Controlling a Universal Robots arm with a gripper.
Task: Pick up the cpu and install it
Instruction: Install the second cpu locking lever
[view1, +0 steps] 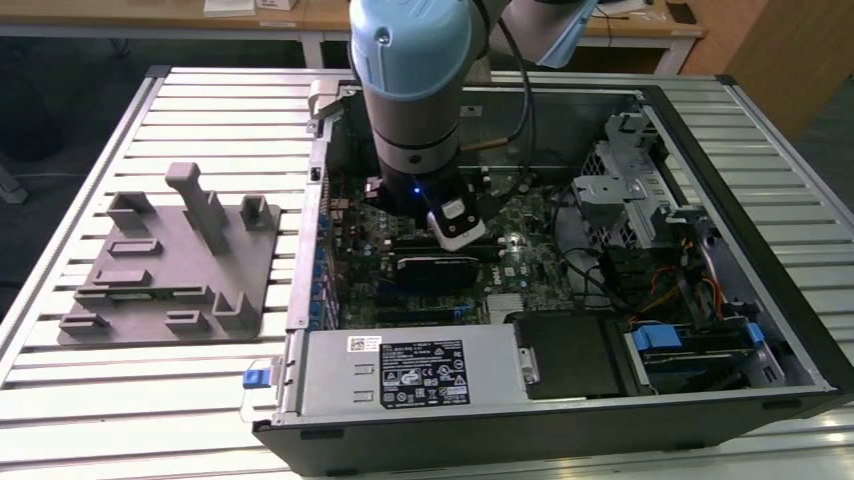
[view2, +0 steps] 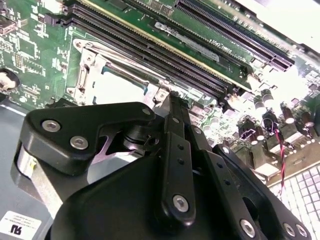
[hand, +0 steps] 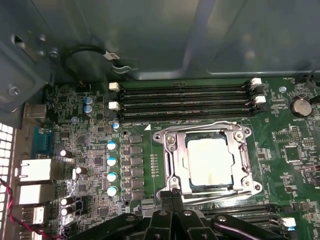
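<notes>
Gripper (hand: 172, 192) positioned over the motherboard (hand: 280, 150) inside an open computer case (view1: 747, 150), fingers pressed together with no gap visible between the tips in both wrist views, nothing held between them. Fingertips (hand: 176, 190) hanging just at the near edge of the CPU socket frame (hand: 170, 150).

CPU (hand: 210, 162) seated flat in the socket, pale silvery top facing up, ringed by the metal retention frame; faint staining across the lid. Same chip visible in the second wrist view as a bright, washed-out square (view2: 117, 87) just beyond the black gripper linkage (view2: 175, 165).

First wrist view: memory slots (hand: 185, 97) running parallel beside the socket, white latches at the ends; row of blue-topped capacitors (hand: 112, 167) on the other side; round coin cell (hand: 300, 106) near the board edge.

Exterior view: arm (view1: 414, 90) descending into the case, gripper body (view1: 454, 222) above the board's middle. Grey plastic fixture (view1: 174, 265) with upright posts lying on the slatted table (view1: 80, 420), at the exterior view's left of the case, well apart from the arm. Power supply (view1: 400, 372) at the near edge of the case; drive cage (view1: 634, 185) toward the exterior view's right. Socket itself hidden behind the arm in this view.
</notes>
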